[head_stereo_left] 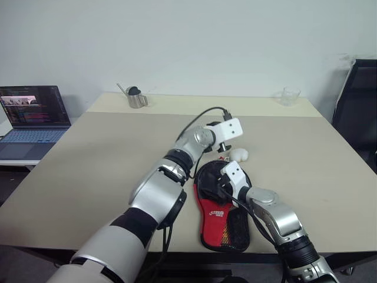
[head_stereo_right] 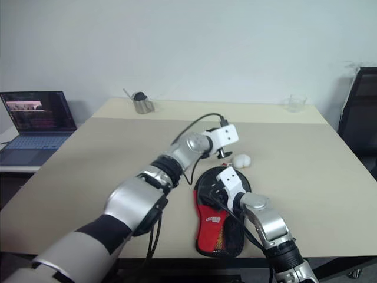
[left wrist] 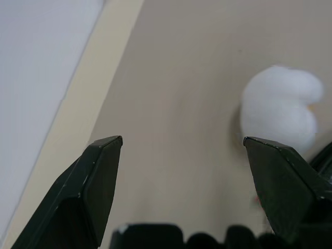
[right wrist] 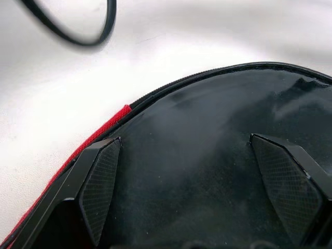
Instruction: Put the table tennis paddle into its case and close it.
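Low in the centre of the left eye view, near the front edge of the wide beige table, lies the paddle-shaped black fabric case with its red panel, white lettering and black mesh pocket; the round end points up the frame, the mesh end toward the table edge. Whether the table tennis paddle is inside cannot be told; no separate paddle can be made out.

Right gripper: over the round black end of the case, jaws released and wide, holding nothing. In the right wrist view both black textured fingers stand over the glossy black surface, with the zip line and a strip of red edging curving past. Contact with the fabric cannot be judged.

Left gripper: above the case in the frame, over bare table, jaws spread and empty. In the left wrist view a small white rounded lump sits just beside one finger, apart from it. The same lump lies just up-frame of the case's round end, right of centre.

Background, upper part of frame: a small metal cup with a dark object in it, upper centre-left; a clear glass vessel, upper right; an open laptop with lit screen on a separate surface at the left edge; a black chair at the right edge.
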Motion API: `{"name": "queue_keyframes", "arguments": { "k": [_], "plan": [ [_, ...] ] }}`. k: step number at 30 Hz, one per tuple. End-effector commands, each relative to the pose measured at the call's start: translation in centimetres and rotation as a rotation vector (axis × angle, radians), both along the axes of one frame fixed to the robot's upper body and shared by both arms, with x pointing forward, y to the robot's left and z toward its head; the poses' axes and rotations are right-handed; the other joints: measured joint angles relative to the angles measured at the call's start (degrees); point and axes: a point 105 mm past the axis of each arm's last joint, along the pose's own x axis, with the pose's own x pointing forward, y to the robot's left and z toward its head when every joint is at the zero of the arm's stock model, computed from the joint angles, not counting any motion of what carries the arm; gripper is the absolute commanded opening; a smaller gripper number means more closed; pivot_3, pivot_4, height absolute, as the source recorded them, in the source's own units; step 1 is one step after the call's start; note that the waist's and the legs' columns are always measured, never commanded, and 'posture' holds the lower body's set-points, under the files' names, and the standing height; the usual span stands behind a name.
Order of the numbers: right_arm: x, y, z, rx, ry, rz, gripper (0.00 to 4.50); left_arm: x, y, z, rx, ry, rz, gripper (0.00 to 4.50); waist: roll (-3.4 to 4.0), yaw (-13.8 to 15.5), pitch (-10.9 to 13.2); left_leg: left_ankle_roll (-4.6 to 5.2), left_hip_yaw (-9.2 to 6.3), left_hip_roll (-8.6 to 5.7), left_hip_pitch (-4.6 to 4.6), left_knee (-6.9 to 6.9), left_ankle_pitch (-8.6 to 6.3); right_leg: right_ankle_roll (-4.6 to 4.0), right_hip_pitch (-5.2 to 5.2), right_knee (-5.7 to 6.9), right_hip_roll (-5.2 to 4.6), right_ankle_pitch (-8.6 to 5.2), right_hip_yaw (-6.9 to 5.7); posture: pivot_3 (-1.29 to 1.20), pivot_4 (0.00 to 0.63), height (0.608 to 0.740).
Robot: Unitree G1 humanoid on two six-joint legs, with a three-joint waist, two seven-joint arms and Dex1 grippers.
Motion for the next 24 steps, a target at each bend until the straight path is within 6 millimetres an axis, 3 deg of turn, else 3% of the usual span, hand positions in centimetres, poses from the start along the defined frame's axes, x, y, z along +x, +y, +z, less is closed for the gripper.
{"name": "queue_keyframes", "arguments": {
  "k": [1, 6, 15, 18, 24],
  "plan": [
    [-1.0, -0.6, -3.9, -0.044, 0.159, -0.007, 4.36, -0.5, -0.5, 3.1, -0.157, 0.04, -0.077, 4.08, 0.0, 0.0, 0.0, 0.0, 0.0, 0.0, 0.0, 0.0, 0.0, 0.0, 0.01, 0.0, 0.0, 0.0, -0.01, 0.0, 0.15, 0.74],
    [-0.6, -1.1, -3.8, -0.06, 0.144, -0.01, 4.36, -0.9, 2.5, 4.2, -0.414, 0.234, -0.111, 4.08, 0.0, -0.21, 0.0, 0.0, 0.02, 0.01, 0.03, 0.0, 0.0, 0.0, 0.0, 0.02, 0.01, 0.0, 0.01, 0.0, 0.15, 0.74],
    [-0.4, -2.0, -3.9, -0.072, 0.134, -0.019, 4.36, -2.2, 8.9, 7.8, -0.613, 0.291, -0.103, 4.08, 0.0, -0.07, 0.0, 0.0, 0.0, 0.08, 0.08, -0.01, 0.01, -0.06, 0.04, 0.08, 0.0, -0.03, 0.01, 0.0, 0.15, 0.74],
    [-0.2, -2.7, -3.7, -0.073, 0.12, -0.037, 4.36, -3.1, 10.4, 7.5, -0.661, 0.343, -0.082, 4.08, 0.01, -0.03, 0.0, 0.0, 0.0, 0.11, 0.11, -0.01, 0.01, -0.06, 0.07, 0.07, -0.03, -0.03, 0.02, 0.0, 0.15, 0.74],
    [0.6, -4.2, -1.6, -0.074, 0.074, -0.033, 4.36, -6.6, 12.9, 3.7, -0.605, 0.393, -0.098, 4.08, 0.03, 0.17, 0.0, -0.01, -0.06, 0.2, 0.42, -0.05, 0.01, -0.1, 0.39, 0.05, -0.17, -0.09, 0.17, 0.0, 0.15, 0.74]
  ]
}}
